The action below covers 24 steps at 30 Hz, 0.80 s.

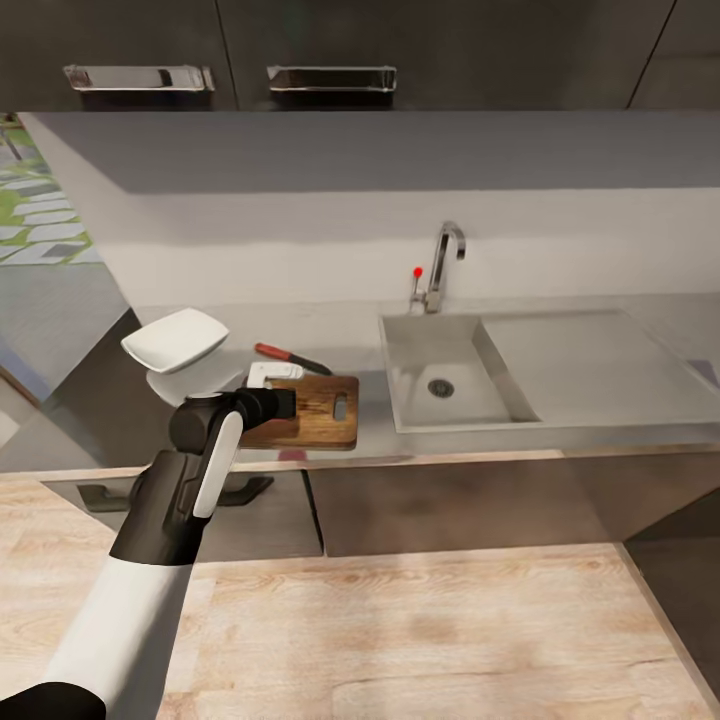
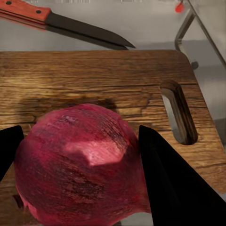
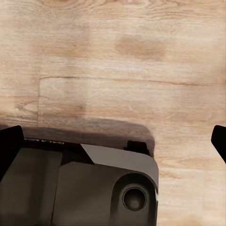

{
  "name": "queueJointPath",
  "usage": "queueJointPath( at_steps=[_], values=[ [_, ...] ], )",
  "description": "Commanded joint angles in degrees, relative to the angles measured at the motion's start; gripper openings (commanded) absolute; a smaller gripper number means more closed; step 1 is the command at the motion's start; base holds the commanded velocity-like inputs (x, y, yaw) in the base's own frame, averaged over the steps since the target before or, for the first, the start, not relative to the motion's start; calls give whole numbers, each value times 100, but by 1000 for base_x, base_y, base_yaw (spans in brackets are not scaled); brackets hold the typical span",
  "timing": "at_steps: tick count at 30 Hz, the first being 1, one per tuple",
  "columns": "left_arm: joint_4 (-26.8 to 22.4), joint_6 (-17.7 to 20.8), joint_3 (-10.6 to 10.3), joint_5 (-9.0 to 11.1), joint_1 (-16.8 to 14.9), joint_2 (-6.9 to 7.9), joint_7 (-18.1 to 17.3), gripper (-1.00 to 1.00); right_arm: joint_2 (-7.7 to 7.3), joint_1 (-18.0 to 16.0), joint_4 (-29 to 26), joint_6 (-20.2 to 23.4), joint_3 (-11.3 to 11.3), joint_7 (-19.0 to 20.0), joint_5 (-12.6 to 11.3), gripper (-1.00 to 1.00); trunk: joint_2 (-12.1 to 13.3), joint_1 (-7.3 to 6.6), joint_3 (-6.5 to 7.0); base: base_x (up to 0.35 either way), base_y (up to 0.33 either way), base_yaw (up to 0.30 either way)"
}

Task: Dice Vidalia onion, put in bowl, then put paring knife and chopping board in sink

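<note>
Wood-grain chopping board (image 2: pixel 108 80), papery red-skinned onion (image 2: pixel 80 165), chrome tap (image 1: pixel 445 260).

This is a domestic kitchen. A long glossy grey countertop (image 1: pixel 330 335) runs along a pale wall, and a rectangular light-grey matte sink (image 1: pixel 540 370) with a round steel drain and a flat drainboard wing is set into it, with a curved chrome tap (image 1: pixel 445 260) bearing a red-tipped lever behind. Dark upper cabinets (image 1: pixel 230 50) with shiny metal handles hang above; dark base cabinets (image 1: pixel 450 500) stand below on a light wood-plank floor (image 1: pixel 430 640). On the counter lie a dark brown wood-grain chopping board (image 1: pixel 320 410), a red-handled paring knife (image 1: pixel 290 357) and a shallow white bowl (image 1: pixel 175 340).
</note>
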Motion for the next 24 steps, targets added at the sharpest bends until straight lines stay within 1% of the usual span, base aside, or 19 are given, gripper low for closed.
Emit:
queueJointPath(
  at_steps=[1, 7, 16, 24],
  values=[
    [-4, 20, -1, 34, -4, -1, 27, -100, -1, -4, 7, -21, 44, -3, -40, 100, -6, 4, -8, 241, 0, 0],
    [-10, 20, -1, 33, -4, 2, 27, -100, 2, -4, 7, -21, 47, -3, -40, 100, -6, 4, -9, 108, 0, 0],
    [-7, 20, -1, 33, -4, 5, 27, -100, 3, -4, 7, -21, 48, -3, -42, 100, -6, 4, -13, 10, 0, 0],
    [-4, 19, -1, 33, -4, -1, 28, -100, 3, -4, 7, -21, 39, -3, -42, 100, -6, 4, -70, 0, 0, 0]
  ],
)
